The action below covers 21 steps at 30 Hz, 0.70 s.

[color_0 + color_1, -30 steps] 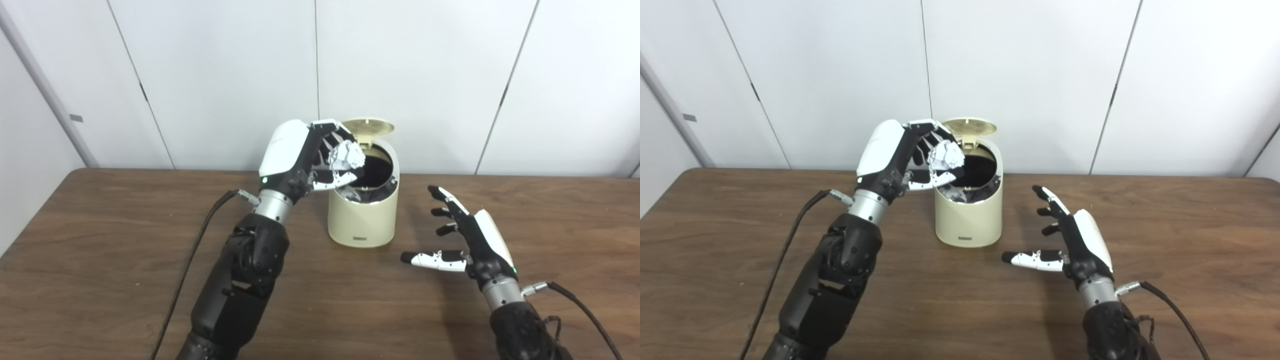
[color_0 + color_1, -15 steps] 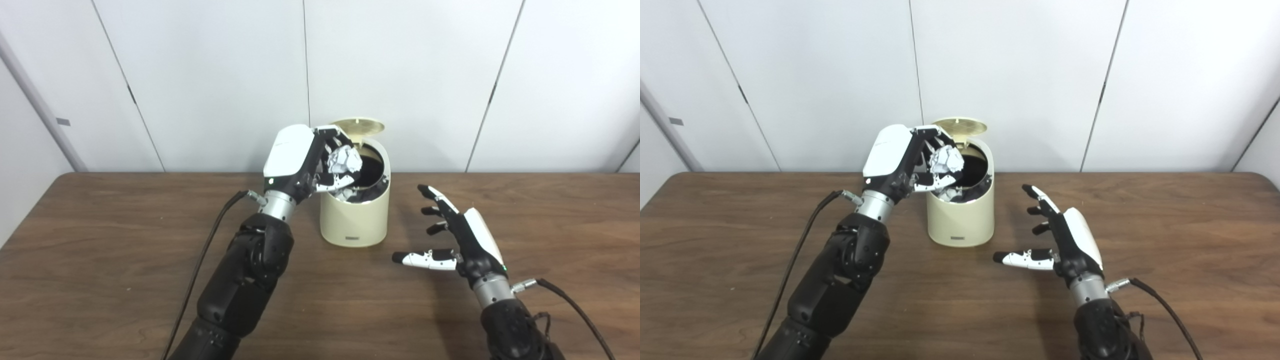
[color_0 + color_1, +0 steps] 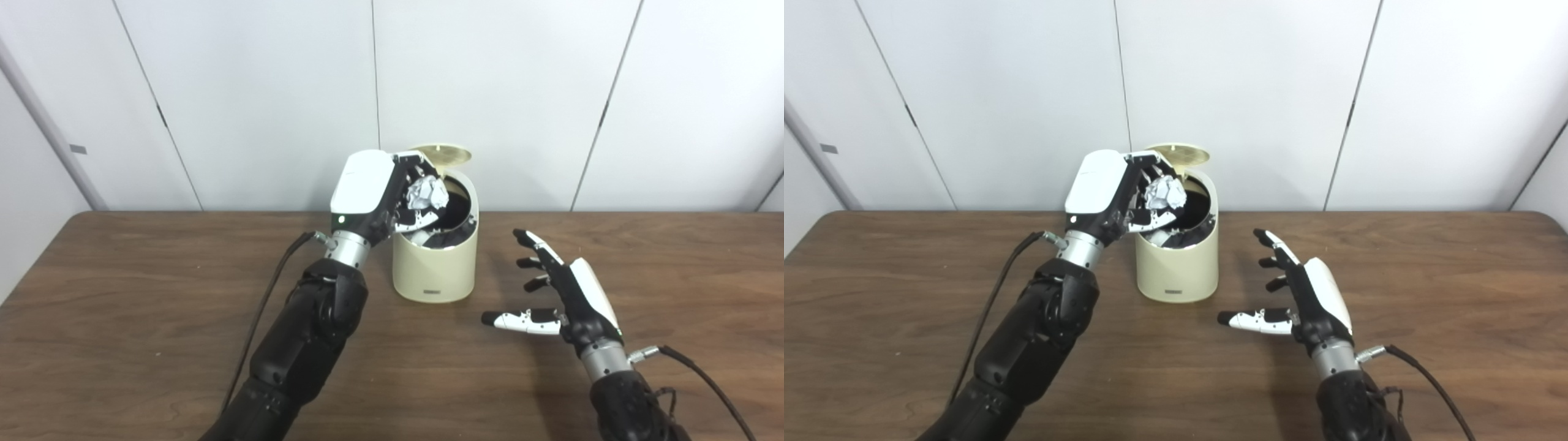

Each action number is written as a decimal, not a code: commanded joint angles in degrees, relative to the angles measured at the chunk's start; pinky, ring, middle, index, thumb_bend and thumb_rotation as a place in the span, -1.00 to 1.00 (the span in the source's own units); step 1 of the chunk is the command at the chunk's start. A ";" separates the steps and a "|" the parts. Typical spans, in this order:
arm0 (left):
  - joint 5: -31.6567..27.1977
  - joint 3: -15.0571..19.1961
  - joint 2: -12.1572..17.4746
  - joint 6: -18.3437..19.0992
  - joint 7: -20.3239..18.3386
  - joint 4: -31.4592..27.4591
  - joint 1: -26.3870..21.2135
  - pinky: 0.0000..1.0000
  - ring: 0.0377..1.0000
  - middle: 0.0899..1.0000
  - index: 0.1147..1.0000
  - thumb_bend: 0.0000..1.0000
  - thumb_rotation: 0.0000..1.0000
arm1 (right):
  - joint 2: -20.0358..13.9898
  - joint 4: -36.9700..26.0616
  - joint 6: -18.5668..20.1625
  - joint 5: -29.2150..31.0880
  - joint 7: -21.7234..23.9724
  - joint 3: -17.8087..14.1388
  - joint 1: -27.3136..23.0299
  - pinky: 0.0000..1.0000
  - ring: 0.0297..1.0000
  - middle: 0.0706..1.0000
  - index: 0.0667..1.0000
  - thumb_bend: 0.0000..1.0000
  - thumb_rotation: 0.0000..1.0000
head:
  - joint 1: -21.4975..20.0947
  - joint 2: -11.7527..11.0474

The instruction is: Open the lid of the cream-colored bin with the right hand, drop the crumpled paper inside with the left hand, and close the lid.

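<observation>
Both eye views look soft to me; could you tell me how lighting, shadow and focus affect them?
Left eye view: even light, faint shadows by the bin. Right eye view: bin's inside dark, crumpled paper in the left hand soft-edged, no glare.

The cream-colored bin (image 3: 436, 269) stands upright just above the middle of the frame, a small rounded tub with a dark label low on its front. Its round lid (image 3: 442, 154) is tipped up at the back, leaving the dark mouth open with paper scraps inside. The crumpled paper (image 3: 427, 193), a white-grey wad, sits over the mouth's left rim.
</observation>
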 commanded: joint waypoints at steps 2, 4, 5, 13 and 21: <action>0.77 -0.25 0.06 0.30 0.67 -1.13 -3.36 -0.07 -0.22 -0.16 -0.06 0.00 -1.00 | 0.31 -2.66 -0.80 -0.54 -1.02 -0.27 -1.32 0.19 0.56 0.78 0.77 0.60 -0.55 | -0.18 0.18; 1.16 -0.61 0.16 2.01 -1.36 -1.82 -3.34 0.01 -0.17 -0.14 -0.09 0.01 -1.00 | 0.24 -2.62 -0.89 -0.58 -1.03 -0.30 -1.35 0.19 0.56 0.78 0.77 0.60 -0.56 | -0.18 0.18; 1.48 -0.96 0.34 2.84 -2.52 -2.16 -3.36 0.06 -0.06 -0.13 -0.10 0.03 -1.00 | 0.19 -2.58 -0.92 -0.66 -1.05 -0.30 -1.36 0.19 0.55 0.78 0.77 0.60 -0.55 | -0.18 0.18; 2.61 -2.57 1.53 6.02 -7.49 -4.19 -3.20 0.39 0.42 0.45 0.48 0.79 -0.62 | 0.05 -2.83 -0.62 -0.73 -0.58 -0.44 -1.42 0.20 0.58 0.79 0.78 0.59 -0.54 | 0.08 0.59; 2.11 -2.35 1.84 6.00 -8.36 -5.17 -2.79 0.43 0.45 0.48 0.54 0.78 -0.59 | 0.23 -3.00 -0.59 -0.64 -0.54 -0.35 -1.43 0.16 0.56 0.78 0.78 0.59 -0.56 | 0.21 0.98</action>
